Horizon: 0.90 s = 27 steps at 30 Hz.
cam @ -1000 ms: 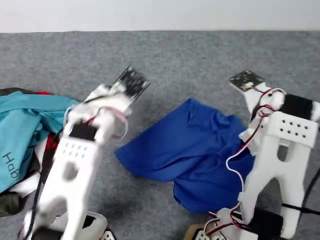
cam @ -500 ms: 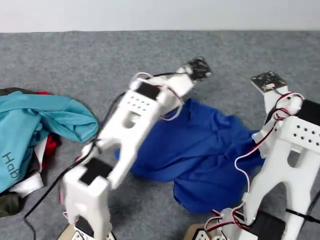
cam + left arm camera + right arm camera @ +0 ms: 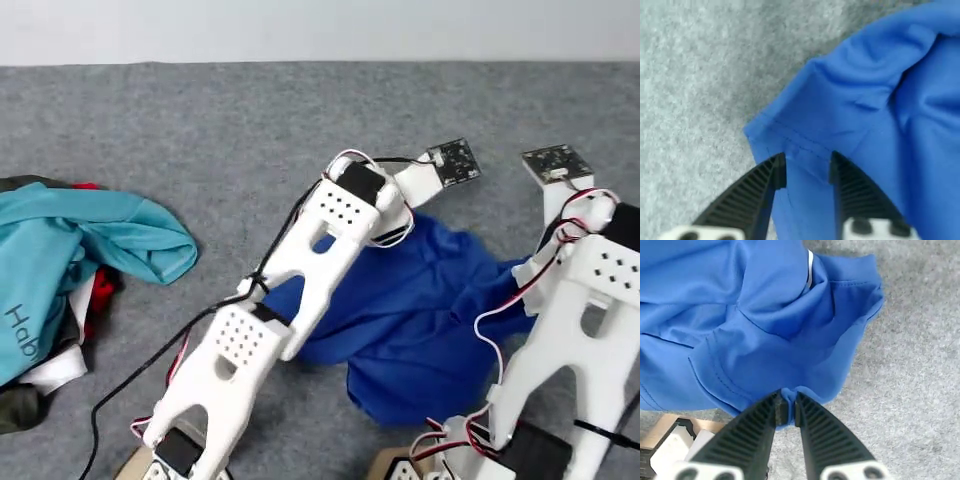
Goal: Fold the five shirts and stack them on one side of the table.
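Observation:
A blue shirt (image 3: 420, 310) lies crumpled on the grey table between the two arms. My left gripper (image 3: 807, 167) hangs open just over a hemmed corner of the blue shirt (image 3: 865, 100), one finger on each side of the hem. My right gripper (image 3: 788, 407) is shut on a small fold at the edge of the blue shirt (image 3: 755, 330), near its collar side. In the high view the left arm (image 3: 330, 225) stretches diagonally to the shirt's far edge, and the right arm (image 3: 585, 300) stands at the shirt's right side.
A heap of other shirts sits at the table's left edge, with a teal shirt (image 3: 80, 250) on top and red (image 3: 100, 290), white and dark cloth under it. Bare grey table (image 3: 250, 120) runs along the back.
The left arm has swung from beside the heap across to the blue shirt's far edge. The right arm has shifted slightly to the right, taking the shirt's right side with it.

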Each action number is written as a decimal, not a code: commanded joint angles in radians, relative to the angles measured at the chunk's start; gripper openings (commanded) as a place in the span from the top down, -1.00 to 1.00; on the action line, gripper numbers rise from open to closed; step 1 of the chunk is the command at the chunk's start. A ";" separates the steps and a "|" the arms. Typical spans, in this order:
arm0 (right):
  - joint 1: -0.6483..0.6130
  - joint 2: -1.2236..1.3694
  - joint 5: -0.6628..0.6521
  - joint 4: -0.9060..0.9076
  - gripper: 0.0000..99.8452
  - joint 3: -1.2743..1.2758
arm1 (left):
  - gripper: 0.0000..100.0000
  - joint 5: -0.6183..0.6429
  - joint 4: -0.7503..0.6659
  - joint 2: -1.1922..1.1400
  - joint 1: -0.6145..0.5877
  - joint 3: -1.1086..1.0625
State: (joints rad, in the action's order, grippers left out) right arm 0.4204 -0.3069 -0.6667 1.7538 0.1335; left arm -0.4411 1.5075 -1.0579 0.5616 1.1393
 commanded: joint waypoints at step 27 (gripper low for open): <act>0.007 -0.148 0.000 0.033 0.98 -0.089 | 0.99 -0.023 0.247 -0.055 -0.069 0.538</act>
State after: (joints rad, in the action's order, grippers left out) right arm 0.4204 -0.3728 -0.6667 1.7538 0.1335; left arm -0.4749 1.7116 -1.2589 0.5416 1.6026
